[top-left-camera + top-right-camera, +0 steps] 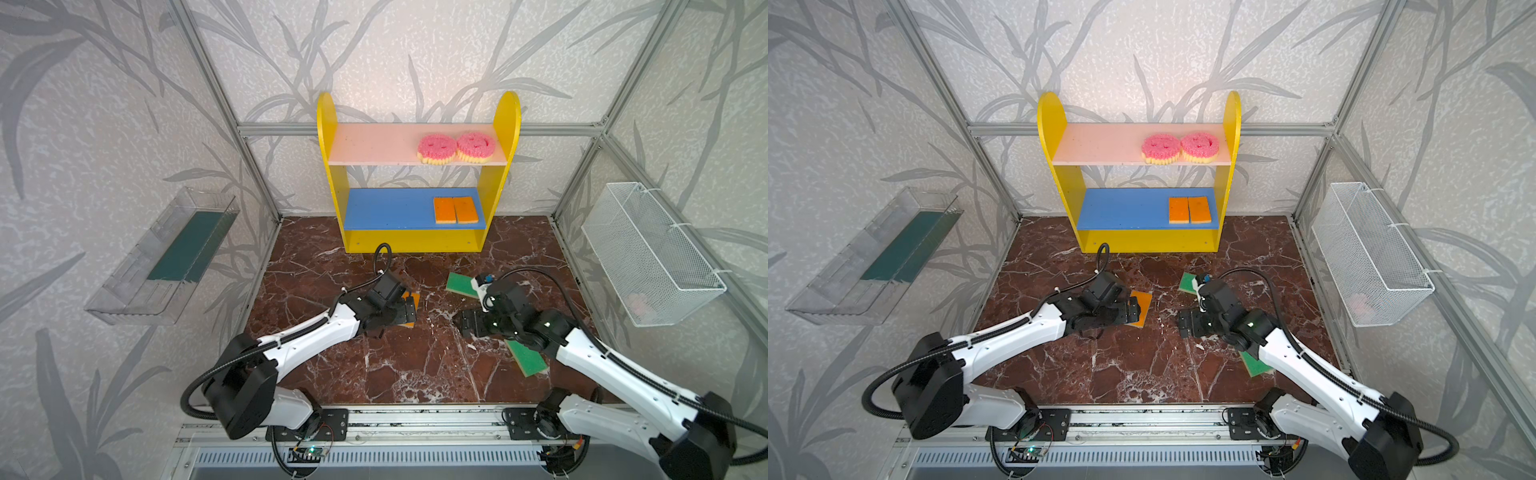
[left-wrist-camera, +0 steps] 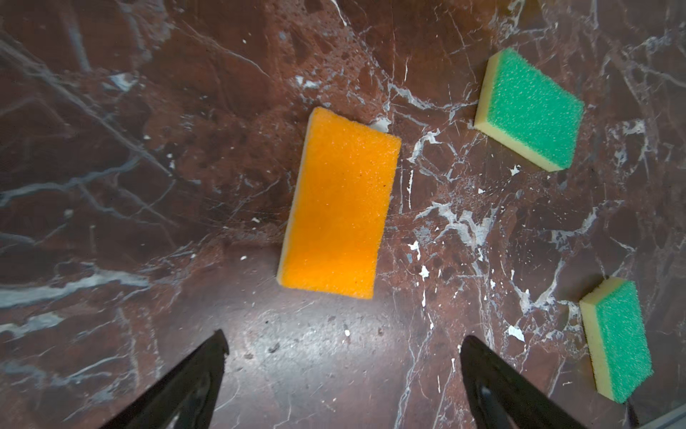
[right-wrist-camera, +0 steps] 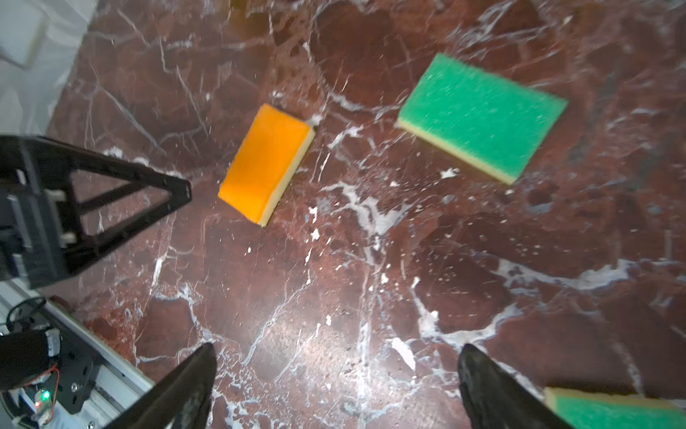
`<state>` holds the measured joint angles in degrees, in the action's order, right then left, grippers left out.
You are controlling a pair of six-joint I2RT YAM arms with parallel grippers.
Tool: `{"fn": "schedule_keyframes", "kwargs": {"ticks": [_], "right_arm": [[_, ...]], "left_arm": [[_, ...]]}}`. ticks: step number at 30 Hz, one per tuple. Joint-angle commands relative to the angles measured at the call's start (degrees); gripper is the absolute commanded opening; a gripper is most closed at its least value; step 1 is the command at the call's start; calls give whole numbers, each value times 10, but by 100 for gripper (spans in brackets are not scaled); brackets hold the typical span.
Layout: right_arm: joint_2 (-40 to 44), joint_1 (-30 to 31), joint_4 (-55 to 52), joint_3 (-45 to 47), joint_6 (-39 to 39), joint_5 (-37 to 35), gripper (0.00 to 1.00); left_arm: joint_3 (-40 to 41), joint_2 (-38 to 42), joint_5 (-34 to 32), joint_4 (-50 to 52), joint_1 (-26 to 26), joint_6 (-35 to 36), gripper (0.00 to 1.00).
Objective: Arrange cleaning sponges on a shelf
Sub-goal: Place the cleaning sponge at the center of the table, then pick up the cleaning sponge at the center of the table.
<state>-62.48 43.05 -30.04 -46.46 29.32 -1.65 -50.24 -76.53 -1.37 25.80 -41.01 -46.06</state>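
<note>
The left claw (image 2: 345,338) hangs wide open and empty over the orange sponge (image 2: 339,204), which lies flat, orange face up, on the marble table (image 1: 374,365), a little toward 9 o'clock of centre if the shelf (image 1: 415,243) is 12. It looks like light, soft foam with a rough top, so it should squash rather than slip. I would pinch it gently across its two long sides, near the middle. Bare marble lies all round it, so there is room for the fingers to come down. One green sponge (image 1: 457,284) sits near, at its 2 o'clock. The other green sponge (image 1: 527,360) lies farther off at 4, partly under the right arm. The right claw (image 3: 338,347), also open and holding nothing, hovers at 3. On the shelf's blue board (image 1: 386,208) two orange sponges (image 1: 444,210) fill the 3 o'clock end, and the board is free beside them toward 9.
</note>
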Motion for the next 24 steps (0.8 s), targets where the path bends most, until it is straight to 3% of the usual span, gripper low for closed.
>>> {"fn": "schedule_keyframes", "kwargs": {"ticks": [1, 4, 7, 14, 24], "right_arm": [[-64, 61, 7, -31, 91, -108, 99], [-135, 109, 14, -73, 131, -154, 99], [-209, 141, 19, -125, 157, -170, 99], [-383, 183, -25, -273, 205, -172, 99], [-487, 186, -46, -354, 255, -175, 99]], "left_arm": [[48, 74, 15, 20, 42, 11, 99], [90, 134, 91, 11, 130, 18, 99], [97, 176, 108, 30, 172, 38, 100], [96, 205, 137, 47, 204, 7, 99], [68, 216, 96, 135, 236, -1, 99]]}}
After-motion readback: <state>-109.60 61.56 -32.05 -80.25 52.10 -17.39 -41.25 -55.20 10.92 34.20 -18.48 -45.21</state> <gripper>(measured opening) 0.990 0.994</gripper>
